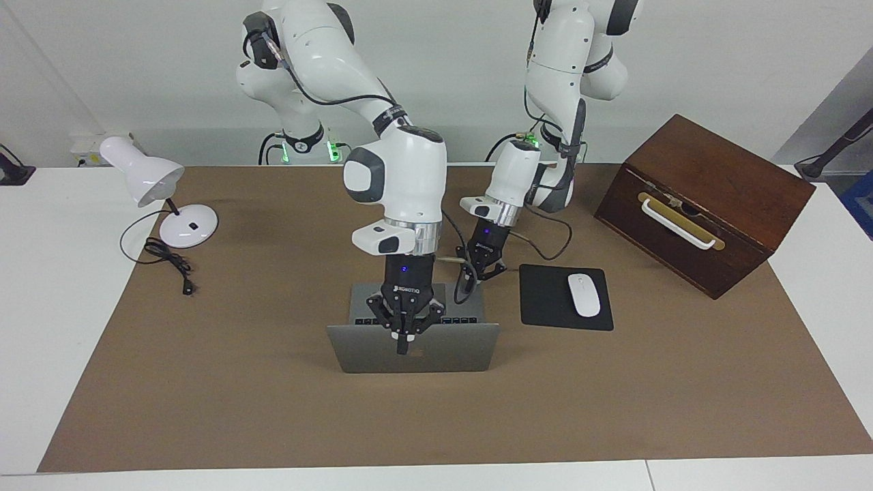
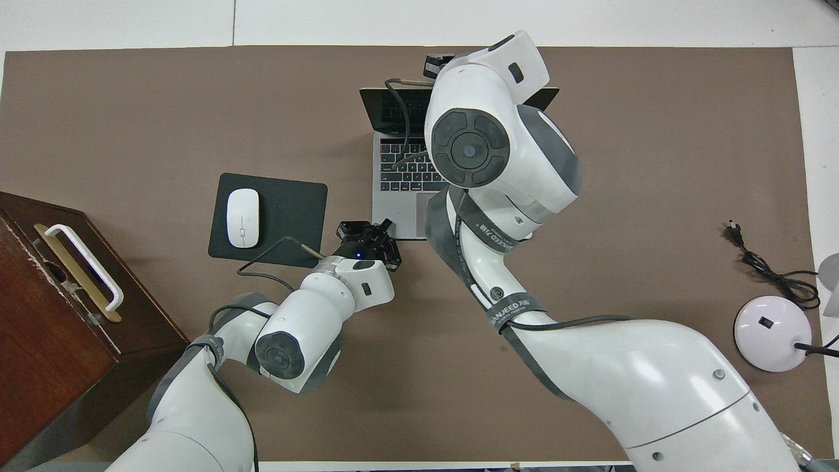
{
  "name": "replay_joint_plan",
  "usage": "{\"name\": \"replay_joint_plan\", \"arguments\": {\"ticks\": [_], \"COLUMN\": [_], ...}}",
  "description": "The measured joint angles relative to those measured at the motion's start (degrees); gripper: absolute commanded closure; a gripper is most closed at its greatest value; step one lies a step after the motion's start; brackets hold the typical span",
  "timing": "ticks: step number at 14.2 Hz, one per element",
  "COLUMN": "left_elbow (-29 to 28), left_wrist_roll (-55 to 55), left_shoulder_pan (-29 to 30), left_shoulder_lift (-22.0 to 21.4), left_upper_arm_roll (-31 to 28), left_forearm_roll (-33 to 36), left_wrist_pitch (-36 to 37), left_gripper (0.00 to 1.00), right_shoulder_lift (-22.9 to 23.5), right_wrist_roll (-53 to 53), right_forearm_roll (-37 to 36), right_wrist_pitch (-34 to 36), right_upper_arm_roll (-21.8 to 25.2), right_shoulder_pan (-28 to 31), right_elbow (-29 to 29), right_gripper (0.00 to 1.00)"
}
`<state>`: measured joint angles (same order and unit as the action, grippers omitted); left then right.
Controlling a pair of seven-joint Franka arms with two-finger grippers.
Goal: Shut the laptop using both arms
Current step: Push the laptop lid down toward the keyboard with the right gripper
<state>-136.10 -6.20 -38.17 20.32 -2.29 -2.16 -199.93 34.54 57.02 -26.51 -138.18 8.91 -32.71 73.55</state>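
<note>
The silver-grey laptop [image 1: 450,351] stands open in the middle of the brown mat, its lid upright with the back toward the facing camera. Its keyboard shows in the overhead view [image 2: 400,174]. My right gripper [image 1: 402,337] points down at a slant at the middle of the lid's top edge, fingers shut together and touching that edge. In the overhead view it is hidden under its own wrist. My left gripper [image 1: 488,273] hangs low beside the corner of the laptop's base nearest the robots, toward the left arm's end. It also shows in the overhead view [image 2: 367,229].
A black mouse pad [image 1: 545,300] with a white mouse [image 1: 584,294] lies beside the laptop toward the left arm's end. A brown wooden box [image 1: 709,184] with a white handle stands past it. A white desk lamp [image 1: 146,177] and its cable [image 1: 167,259] sit at the right arm's end.
</note>
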Motion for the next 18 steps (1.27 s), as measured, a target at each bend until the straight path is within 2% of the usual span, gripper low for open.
{"name": "replay_joint_plan", "arguments": {"ticks": [5, 11, 18], "left_elbow": [0.0, -0.01, -0.02], "left_wrist_roll": [-1.74, -2.02, -3.07], "left_shoulder_pan": [0.02, 0.17, 0.86], "left_shoulder_lift": [0.02, 0.03, 0.03], "left_upper_arm_roll": [0.01, 0.01, -0.18], "left_forearm_roll": [0.0, 0.0, 0.0], "left_wrist_pitch": [-0.03, -0.04, -0.07], "left_gripper": [1.0, 1.0, 1.0], "right_shoulder_lift": [-0.01, -0.68, -0.75], "right_wrist_roll": [-3.73, -14.74, -26.35], "right_forearm_roll": [7.76, 21.55, 32.23], "right_wrist_pitch": [3.87, 11.24, 19.89], "right_upper_arm_roll": [-0.69, -0.82, -0.88], "right_shoulder_pan": [-0.36, -0.18, 1.59], "right_elbow": [-0.19, -1.51, -1.42], "right_gripper": [1.0, 1.0, 1.0]}}
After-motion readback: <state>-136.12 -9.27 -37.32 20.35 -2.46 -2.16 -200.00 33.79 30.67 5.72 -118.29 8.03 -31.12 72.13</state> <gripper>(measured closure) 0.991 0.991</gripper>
